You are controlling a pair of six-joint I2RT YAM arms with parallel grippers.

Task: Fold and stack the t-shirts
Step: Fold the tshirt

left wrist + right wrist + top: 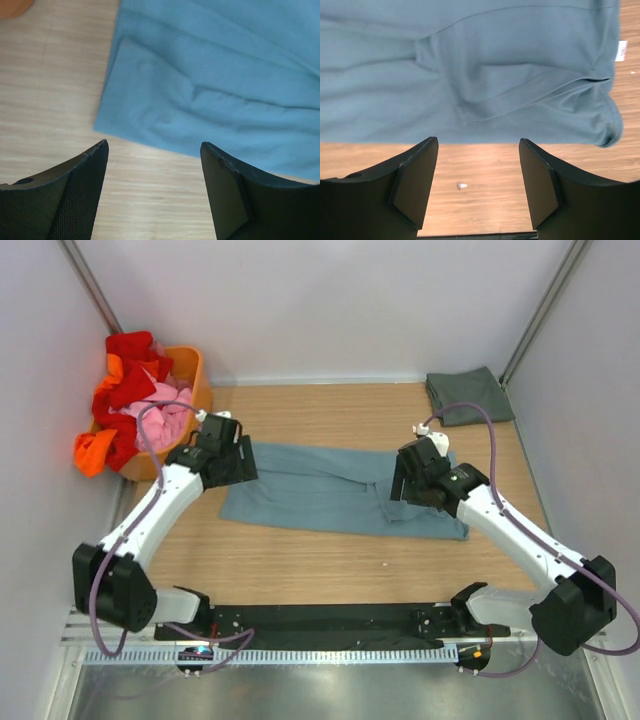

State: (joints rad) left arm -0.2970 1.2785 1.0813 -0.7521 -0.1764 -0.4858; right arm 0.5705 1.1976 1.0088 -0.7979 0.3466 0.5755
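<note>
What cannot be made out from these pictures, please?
Top view: the left arm and right arm cover parts of the blue-teal t-shirt.
Top view: heaped clothes hide the inside of the orange basket; the left wrist view cuts it to a corner.
Right wrist view: the white label is too small to read.
Both wrist views: the dark folded t-shirt lies outside their frames.

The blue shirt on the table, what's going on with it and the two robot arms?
The blue-teal t-shirt lies folded into a long band on the table. The left tool hangs open at its left end, the right tool open at its right end; neither holds cloth. A dark grey-green t-shirt sits folded at the far right, and an orange basket of clothes at the far left.
</note>
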